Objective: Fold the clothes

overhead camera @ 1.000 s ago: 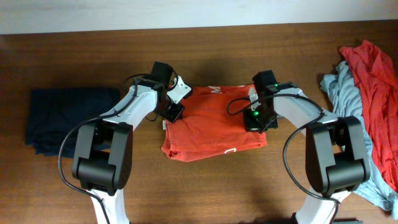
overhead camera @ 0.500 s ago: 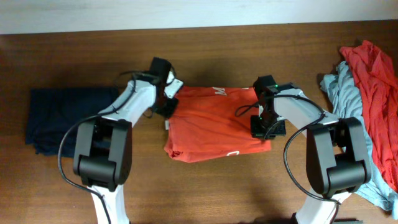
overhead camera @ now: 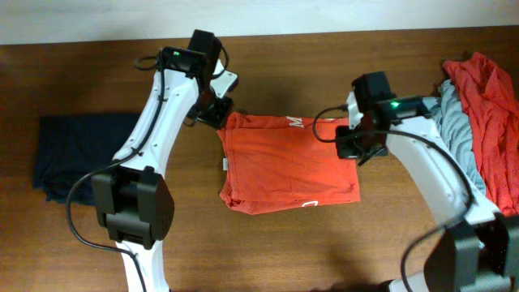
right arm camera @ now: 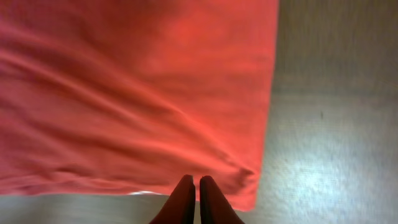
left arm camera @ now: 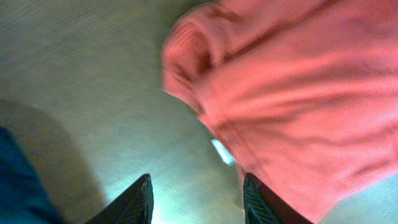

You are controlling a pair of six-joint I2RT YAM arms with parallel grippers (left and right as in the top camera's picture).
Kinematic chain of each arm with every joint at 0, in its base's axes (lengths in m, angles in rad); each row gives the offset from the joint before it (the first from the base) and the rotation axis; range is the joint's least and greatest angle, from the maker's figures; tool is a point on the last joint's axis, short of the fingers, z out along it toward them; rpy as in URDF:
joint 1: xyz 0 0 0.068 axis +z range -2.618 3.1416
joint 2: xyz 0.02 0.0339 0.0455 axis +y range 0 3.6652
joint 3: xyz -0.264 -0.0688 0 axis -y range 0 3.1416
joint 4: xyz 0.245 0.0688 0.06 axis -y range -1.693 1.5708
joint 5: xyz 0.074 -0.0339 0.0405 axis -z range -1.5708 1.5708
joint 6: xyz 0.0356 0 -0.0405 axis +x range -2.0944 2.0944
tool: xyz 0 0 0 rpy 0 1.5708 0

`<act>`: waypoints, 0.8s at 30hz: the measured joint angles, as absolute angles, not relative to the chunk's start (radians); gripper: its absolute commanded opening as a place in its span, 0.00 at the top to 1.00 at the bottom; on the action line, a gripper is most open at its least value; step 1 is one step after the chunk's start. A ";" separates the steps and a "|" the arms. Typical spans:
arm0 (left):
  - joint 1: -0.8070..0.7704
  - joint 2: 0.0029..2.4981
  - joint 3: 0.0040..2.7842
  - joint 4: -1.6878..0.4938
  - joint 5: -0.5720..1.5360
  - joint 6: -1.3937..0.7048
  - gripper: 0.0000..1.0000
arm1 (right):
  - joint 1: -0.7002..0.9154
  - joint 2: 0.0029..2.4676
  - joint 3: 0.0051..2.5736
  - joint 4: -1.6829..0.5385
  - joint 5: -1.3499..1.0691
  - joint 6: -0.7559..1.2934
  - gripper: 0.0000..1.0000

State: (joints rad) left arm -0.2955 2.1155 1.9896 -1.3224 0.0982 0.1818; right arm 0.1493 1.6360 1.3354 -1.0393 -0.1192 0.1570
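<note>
A folded orange-red T-shirt [overhead camera: 288,162] with white print lies flat mid-table. My left gripper [overhead camera: 217,113] hovers at its far left corner. In the left wrist view this gripper [left arm camera: 199,202] is open and empty over bare wood, with the shirt [left arm camera: 292,106] just right of its fingers. My right gripper [overhead camera: 354,146] is above the shirt's right edge. In the right wrist view it [right arm camera: 196,199] is shut, its tips over the shirt's hem [right arm camera: 155,112], and no cloth shows between the fingers.
A folded dark navy garment [overhead camera: 81,154] lies at the left and shows in the left wrist view [left arm camera: 15,180]. A loose pile of an orange-red shirt [overhead camera: 491,105] and a grey-blue top [overhead camera: 454,122] lies at the right edge. The table is brown wood [overhead camera: 284,251].
Both grippers moved off the shirt toward its far corners, the left up and left, the right up and right. The shirt has shifted slightly to the right and lies flatter.
</note>
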 measured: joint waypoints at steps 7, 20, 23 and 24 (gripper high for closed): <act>-0.351 2.115 1.947 -1.391 0.181 0.178 0.61 | 0.149 1.656 1.344 -0.963 -0.162 0.147 0.91; -0.492 2.115 1.600 -1.211 0.214 0.135 0.80 | 0.104 1.913 1.343 -0.816 -0.237 0.205 0.92; -0.496 2.115 1.507 -1.148 0.215 0.104 0.87 | 0.094 1.969 1.343 -0.772 -0.272 0.209 0.92; -0.496 2.115 1.492 -1.142 0.218 0.097 0.87 | 0.093 1.984 1.343 -0.757 -0.282 0.210 0.92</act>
